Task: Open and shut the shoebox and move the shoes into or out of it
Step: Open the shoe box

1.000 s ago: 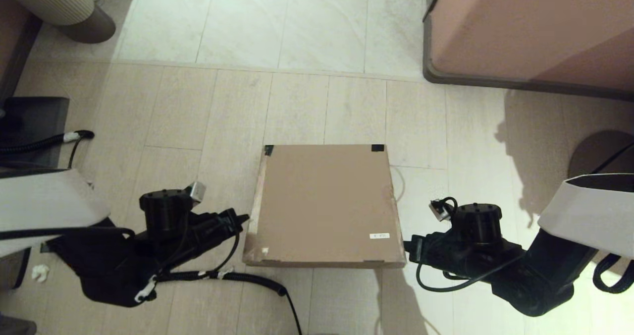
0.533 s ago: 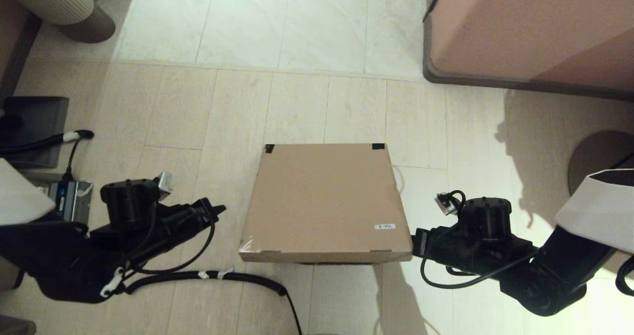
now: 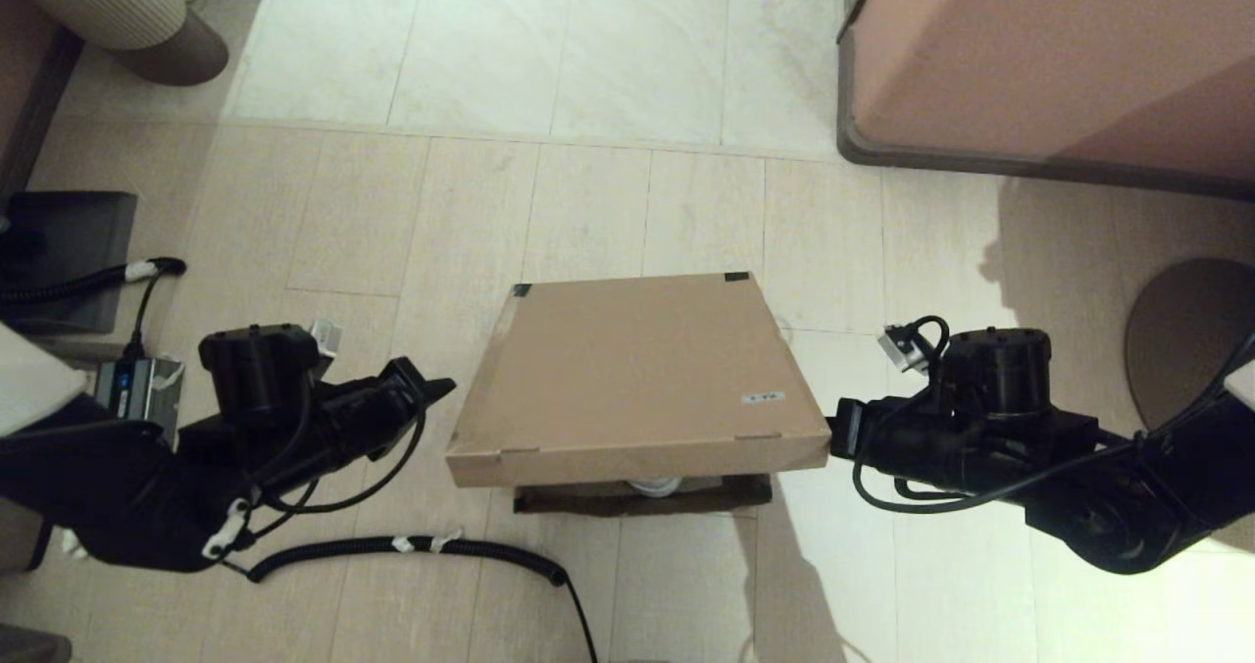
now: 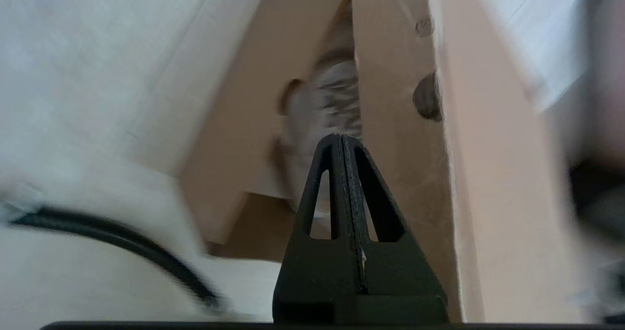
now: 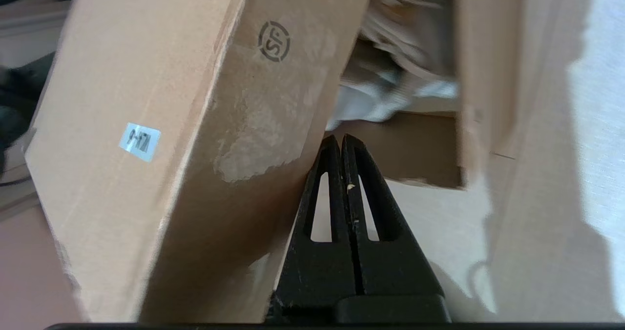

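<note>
Head view: the shoebox (image 3: 637, 379) is seen on the floor (image 3: 588, 212) between the two arms, its lid raised at the near edge and hinged along the far edge, where black tape marks the corners. A dark gap is shown under the lid's front lip, and a pale rounded shape, probably part of the shoes (image 3: 655, 486), is glimpsed in it.

The left gripper (image 3: 436, 388) is held just beside the box's left near corner, apart from the cardboard in the head view. Its fingers are pressed together, as the left wrist view shows, with the tip pointed at the opening between lid and base, where a grey mesh shoe is blurred.

The right gripper (image 3: 833, 437) is set at the box's right near corner, touching or nearly touching the lid's side flap. Its fingers are likewise pressed together on nothing, and in the right wrist view the tip lies under the flap's edge, with paper and white fabric seen inside.

The lid is judged to be partway open. Further lifting turns on the hinge lying on the far side of the box from both grippers, so the lid's near edge must be swung up and away. The right gripper is the nearer.
</note>
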{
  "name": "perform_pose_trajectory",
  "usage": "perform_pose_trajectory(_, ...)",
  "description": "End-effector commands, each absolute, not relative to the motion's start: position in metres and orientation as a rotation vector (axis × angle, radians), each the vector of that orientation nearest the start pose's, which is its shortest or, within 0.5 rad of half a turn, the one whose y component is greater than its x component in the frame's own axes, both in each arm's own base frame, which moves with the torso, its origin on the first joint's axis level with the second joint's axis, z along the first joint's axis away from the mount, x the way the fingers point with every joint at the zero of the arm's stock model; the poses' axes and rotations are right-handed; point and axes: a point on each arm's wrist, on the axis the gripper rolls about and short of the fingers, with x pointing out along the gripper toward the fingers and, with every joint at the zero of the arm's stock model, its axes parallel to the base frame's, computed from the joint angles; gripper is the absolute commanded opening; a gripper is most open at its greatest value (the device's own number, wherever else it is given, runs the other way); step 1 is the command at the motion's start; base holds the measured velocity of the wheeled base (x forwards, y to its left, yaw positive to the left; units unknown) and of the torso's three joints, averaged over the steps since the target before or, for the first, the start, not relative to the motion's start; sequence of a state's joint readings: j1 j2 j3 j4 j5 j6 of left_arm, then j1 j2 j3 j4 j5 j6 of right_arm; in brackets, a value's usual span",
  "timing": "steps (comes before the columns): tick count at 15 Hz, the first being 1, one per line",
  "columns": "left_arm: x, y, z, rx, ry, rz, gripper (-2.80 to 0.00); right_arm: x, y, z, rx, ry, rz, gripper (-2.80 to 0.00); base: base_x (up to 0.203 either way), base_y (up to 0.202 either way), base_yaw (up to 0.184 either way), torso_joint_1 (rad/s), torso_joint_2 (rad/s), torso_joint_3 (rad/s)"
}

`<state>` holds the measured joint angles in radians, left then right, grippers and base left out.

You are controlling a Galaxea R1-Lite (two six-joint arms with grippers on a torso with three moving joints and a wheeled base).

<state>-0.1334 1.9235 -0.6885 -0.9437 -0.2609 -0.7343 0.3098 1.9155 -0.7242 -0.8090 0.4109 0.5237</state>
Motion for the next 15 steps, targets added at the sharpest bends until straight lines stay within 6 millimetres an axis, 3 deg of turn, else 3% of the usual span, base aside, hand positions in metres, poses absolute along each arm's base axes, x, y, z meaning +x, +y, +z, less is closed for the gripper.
perform_pose_trajectory(1, 0.321, -0.048, 0.130, -0.853, 0.411, -0.261, -2.80, 0.311, 0.109, 0.133, 0.521, 0.514, 0.624, -2.80, 0.000, 0.000, 0.000, 0.000, 0.00, 0.000)
perform_pose_trajectory(4, 0.318, -0.046, 0.144, -1.067, 0.458, -0.209, -2.80, 0.316, 0.111, 0.149, 0.550, 0.498, 0.629, -2.80, 0.000, 0.000, 0.000, 0.000, 0.00, 0.000)
perform_pose_trajectory(7, 0.310, -0.045, 0.173, -1.339, 0.514, -0.168, -2.80, 0.322, 0.113, 0.162, 0.552, 0.481, 0.634, -2.80, 0.000, 0.000, 0.000, 0.000, 0.00, 0.000)
perform_pose_trajectory(15, 0.291, -0.044, 0.172, -1.382, 0.696, -0.091, -2.80, 0.345, 0.120, 0.176, 0.551, 0.451, 0.644, -2.80, 0.000, 0.000, 0.000, 0.000, 0.00, 0.000)
